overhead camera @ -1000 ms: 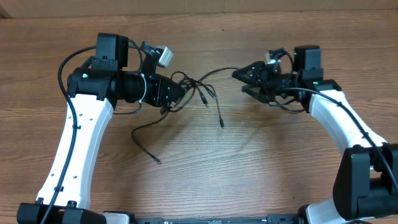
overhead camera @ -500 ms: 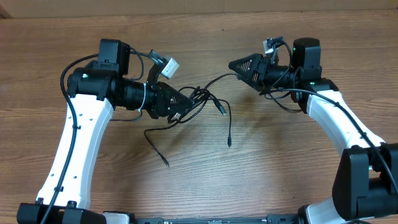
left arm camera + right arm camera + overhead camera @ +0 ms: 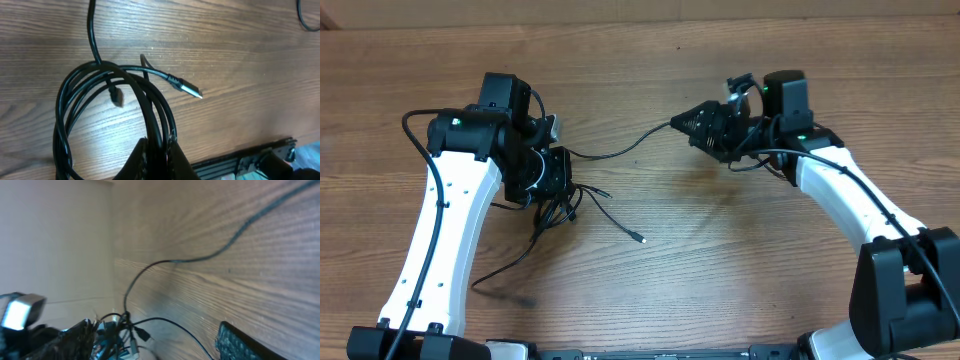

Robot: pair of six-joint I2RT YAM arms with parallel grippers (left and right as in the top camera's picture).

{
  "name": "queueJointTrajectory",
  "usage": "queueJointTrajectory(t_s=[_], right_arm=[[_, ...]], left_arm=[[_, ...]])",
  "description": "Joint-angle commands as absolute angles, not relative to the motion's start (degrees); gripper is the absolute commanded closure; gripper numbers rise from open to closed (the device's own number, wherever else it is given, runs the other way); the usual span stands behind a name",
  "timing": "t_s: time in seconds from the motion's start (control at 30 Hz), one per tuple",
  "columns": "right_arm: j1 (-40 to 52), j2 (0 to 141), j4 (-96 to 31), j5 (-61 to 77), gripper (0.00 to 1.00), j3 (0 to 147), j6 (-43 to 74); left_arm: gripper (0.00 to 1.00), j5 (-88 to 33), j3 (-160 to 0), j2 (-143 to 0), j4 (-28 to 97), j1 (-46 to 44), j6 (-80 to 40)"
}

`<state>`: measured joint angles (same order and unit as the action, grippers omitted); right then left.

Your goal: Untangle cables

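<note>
Cables (image 3: pixel 558 203) are hanging in a loopy bunch right under the left end effector (image 3: pixel 157 145), which is squeezing tight on the loops. A second ago that end effector was reaching out toward the middle of the surface (image 3: pixel 740 270). Now it is sitting pulled back close to its own arm and pointing down, and the bunch is going along with it.

One long strand (image 3: pixel 620 150) is stretching away from the left end effector, all the way over to the right end effector (image 3: pixel 678 123). That strand is looking longer and straighter than before, so it seems to be sliding out of the bunch. The right end effector is standing with its fingers spread wide. The strand is reaching its tip, but I cannot tell if it is hooked on a finger or only passing by.

A loose plug (image 3: pixel 638 238) is hanging in the air a little way from the left end effector, toward the right arm's side. It is swinging over as the bunch moves. A tail strand (image 3: pixel 510 265) is trailing from under the left end effector toward the robot's base.

I am thinking the job is only partly done. A few ends are getting free, but the left wrist view is showing loops crossing each other in one bunch.
</note>
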<state>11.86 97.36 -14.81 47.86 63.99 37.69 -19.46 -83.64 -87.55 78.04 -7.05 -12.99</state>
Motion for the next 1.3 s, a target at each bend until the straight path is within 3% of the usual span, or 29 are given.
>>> queueJointTrajectory(t_s=[0.0,0.17,0.3,0.47,0.6,0.8,1.27], right_arm=[[15.0,98.1,-16.6,42.9,0.27,64.1,37.9],[19.5,98.3,-18.6,43.1,0.31,64.1,42.2],[22.2,100.7,-17.8,44.4,0.35,64.1,52.5],[25.8,106.9,-2.9,56.0,0.34,64.1,62.8],[28.7,109.7,2.8,56.9,0.34,64.1,69.8],[34.6,111.3,14.7,53.4,0.34,64.1,80.5],[39.3,112.2,15.4,42.4,0.35,64.1,87.1]], left_arm=[[0.96,-22.7,-84.5,-86.9,79.2,-7.2,-5.0],[0.96,-22.7,-84.5,-86.9,82.7,-7.2,4.3],[0.96,-19.2,-84.5,-86.9,84.5,-7.2,5.2],[0.96,-19.1,-84.5,-86.9,84.7,-7.2,5.2],[0.96,-19.1,-84.5,-86.9,84.7,-7.2,5.2],[0.96,-20.8,-84.5,-86.9,84.4,-7.2,5.2],[0.96,-28.6,-84.5,-86.9,84.4,-7.2,11.6]])
